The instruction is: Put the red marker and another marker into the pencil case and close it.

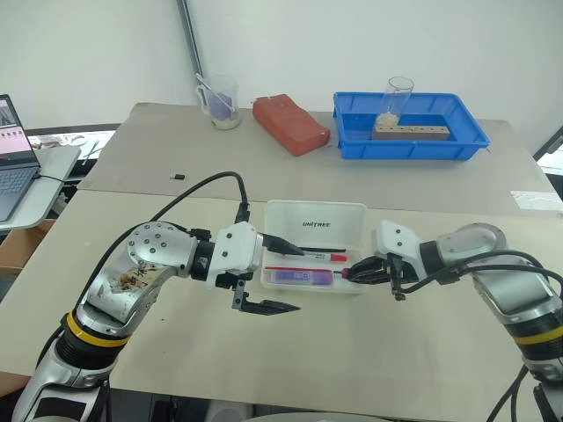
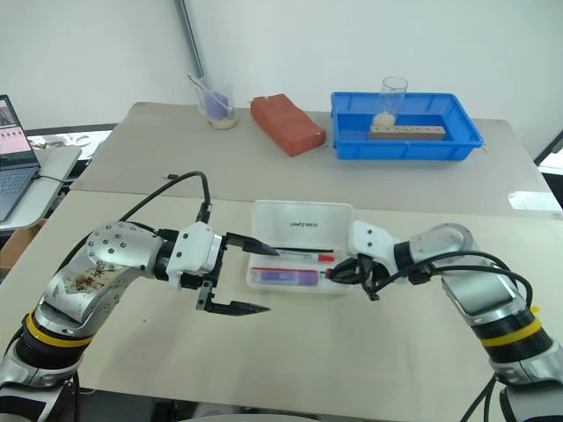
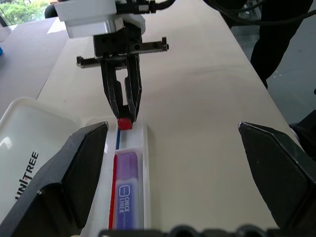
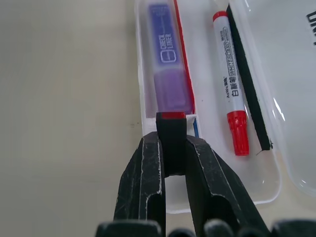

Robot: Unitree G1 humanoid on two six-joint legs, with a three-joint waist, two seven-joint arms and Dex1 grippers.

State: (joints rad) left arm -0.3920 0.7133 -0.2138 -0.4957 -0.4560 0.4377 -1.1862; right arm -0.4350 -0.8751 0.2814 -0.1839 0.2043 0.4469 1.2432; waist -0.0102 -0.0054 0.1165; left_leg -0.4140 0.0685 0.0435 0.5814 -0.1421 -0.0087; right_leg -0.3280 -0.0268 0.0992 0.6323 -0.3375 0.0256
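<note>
Head view: the case (image 1: 315,249) lies open at the middle of the table (image 1: 352,343), its lid (image 1: 317,223) flat at 12 o'clock of the tray. The red marker (image 1: 318,256) lies in the tray's far lane and the purple marker (image 1: 299,277) in the near lane, with a thin red stick (image 1: 295,268) between them. The left gripper (image 1: 281,277) hangs at 9 o'clock of the case, jaws spread wide and holding nothing; its upper finger (image 1: 283,244) reaches over the tray's left end. The right gripper (image 1: 350,272) sits at 3 o'clock of the case, jaws pinched together on a small red-tipped piece at the tray's right end. Across the table at 12 o'clock stand a cup (image 1: 220,104), a red brick-like block (image 1: 290,123) and a blue bin (image 1: 408,127); a laptop (image 1: 13,154) is at 9 o'clock.

Left wrist view: the two wide-set fingers (image 3: 74,173) frame the purple marker in its lane, and beyond it the right gripper's tips clamp the red-tipped piece (image 3: 125,123) at the tray's end.

Right wrist view: the closed fingers (image 4: 143,182) grip a dark piece with a red tip at the tray's end wall; just beyond lie the purple marker and, in the next lane, the red marker beside a black strip (image 4: 249,94).
</note>
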